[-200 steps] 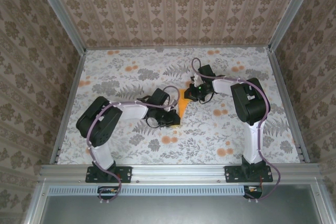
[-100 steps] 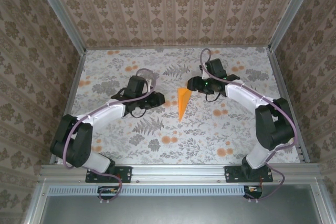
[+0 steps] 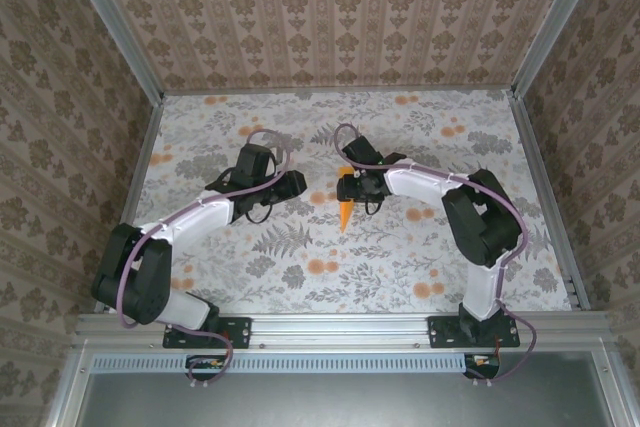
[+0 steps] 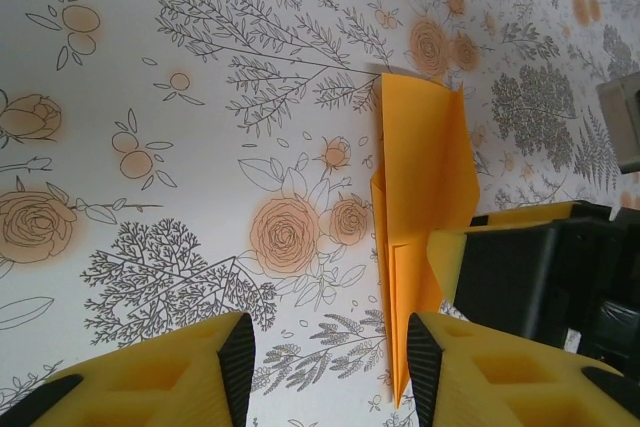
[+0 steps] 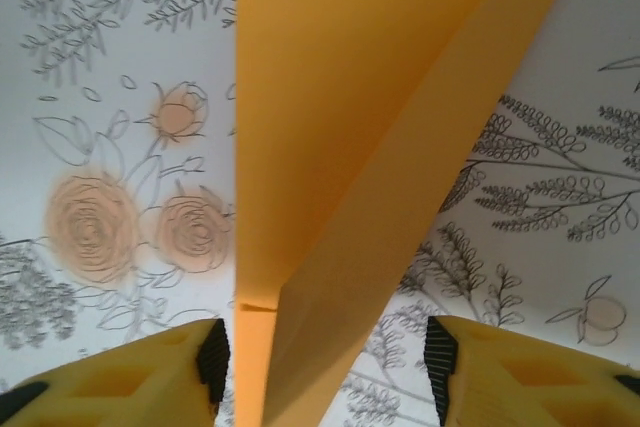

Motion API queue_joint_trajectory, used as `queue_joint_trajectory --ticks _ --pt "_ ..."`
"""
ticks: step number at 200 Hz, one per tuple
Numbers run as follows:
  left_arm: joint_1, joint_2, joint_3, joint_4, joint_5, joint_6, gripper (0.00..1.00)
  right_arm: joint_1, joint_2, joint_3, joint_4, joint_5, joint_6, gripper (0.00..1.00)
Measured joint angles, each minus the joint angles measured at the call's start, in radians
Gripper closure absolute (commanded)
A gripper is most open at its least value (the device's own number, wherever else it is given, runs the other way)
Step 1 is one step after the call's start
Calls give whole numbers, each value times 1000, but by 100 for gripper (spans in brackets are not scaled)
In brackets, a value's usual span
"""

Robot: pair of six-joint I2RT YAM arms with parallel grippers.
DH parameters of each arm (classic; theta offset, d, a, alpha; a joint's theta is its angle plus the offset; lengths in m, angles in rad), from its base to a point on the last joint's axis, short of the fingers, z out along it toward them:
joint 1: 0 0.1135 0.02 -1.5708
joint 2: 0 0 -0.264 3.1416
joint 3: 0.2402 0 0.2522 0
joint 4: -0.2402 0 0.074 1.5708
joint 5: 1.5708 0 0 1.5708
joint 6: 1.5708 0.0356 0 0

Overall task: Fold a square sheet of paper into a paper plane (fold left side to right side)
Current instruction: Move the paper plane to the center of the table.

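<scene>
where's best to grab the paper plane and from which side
Probably the lifted fold down the middle of the paper plane, near its wide end, from straight above: the rest lies flat on the table. The right gripper hangs open astride that fold.

I see a tabletop (image 3: 300, 282) covered in a pale print of grey ferns and orange flower blotches (image 3: 322, 267). Brown damask wallpaper (image 3: 340, 17) lines the three walls around it, with metal posts (image 3: 112, 22) at the back corners and a metal rail (image 3: 340, 327) along the near edge
</scene>
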Motion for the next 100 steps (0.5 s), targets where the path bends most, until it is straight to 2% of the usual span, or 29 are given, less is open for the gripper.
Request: queue_joint_trajectory --ticks 44,71,100 --pt "0 -2 0 -4 -6 0 53 -1 4 4 -13 5 4 100" --pt "0 -2 0 -8 -13 2 53 -1 -33 2 -4 -42 -18 100" --pt "4 -21 0 -26 -24 11 52 -23 -148 -48 72 -158 -17 100"
